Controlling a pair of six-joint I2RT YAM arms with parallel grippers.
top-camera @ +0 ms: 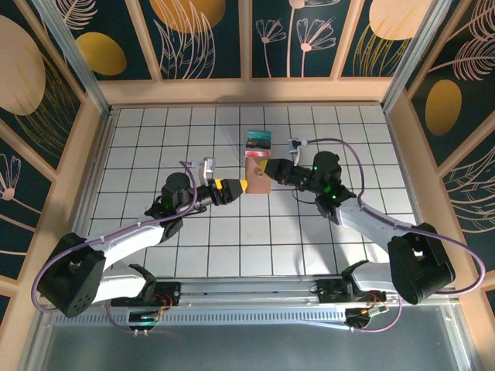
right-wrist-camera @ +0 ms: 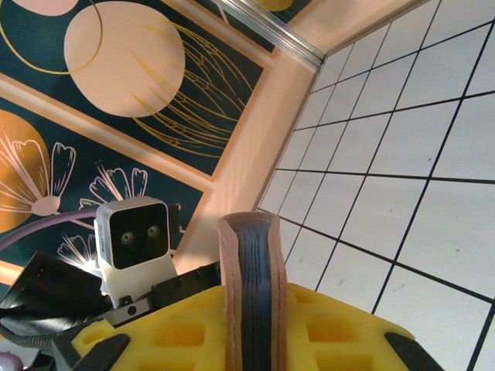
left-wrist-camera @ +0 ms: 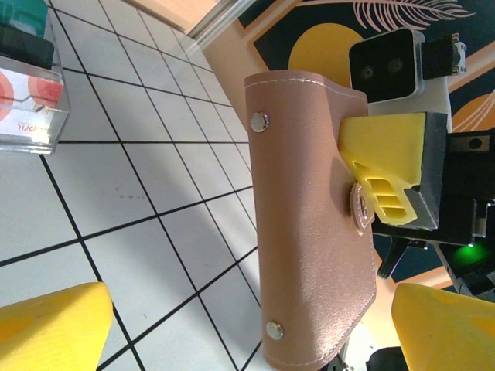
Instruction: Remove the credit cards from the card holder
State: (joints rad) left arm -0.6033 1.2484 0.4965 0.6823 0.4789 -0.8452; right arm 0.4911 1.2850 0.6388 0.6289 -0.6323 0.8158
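Observation:
The tan card holder (top-camera: pixel 257 174) hangs folded above the table's middle, with my right gripper (top-camera: pixel 268 171) shut on it. In the right wrist view it stands edge-on (right-wrist-camera: pixel 251 263) between the yellow pads, blue-grey inside, with the right gripper (right-wrist-camera: pixel 251 332) clamping both sides. My left gripper (top-camera: pixel 237 187) is just left of it and open. In the left wrist view the card holder (left-wrist-camera: pixel 309 216) fills the middle and the left gripper (left-wrist-camera: pixel 255 328) has its yellow fingers (left-wrist-camera: pixel 54 325) wide apart, not touching it. A clear plastic box with teal, black and red-and-white things in it stands on the table behind it; the box is at that view's upper left.
White grid tiles (top-camera: pixel 232 232) spread all round both arms. Wooden walls with dark floral panels (top-camera: pixel 247 39) close in the back and sides. The other arm's white wrist camera (left-wrist-camera: pixel 387 66) faces me just behind the holder.

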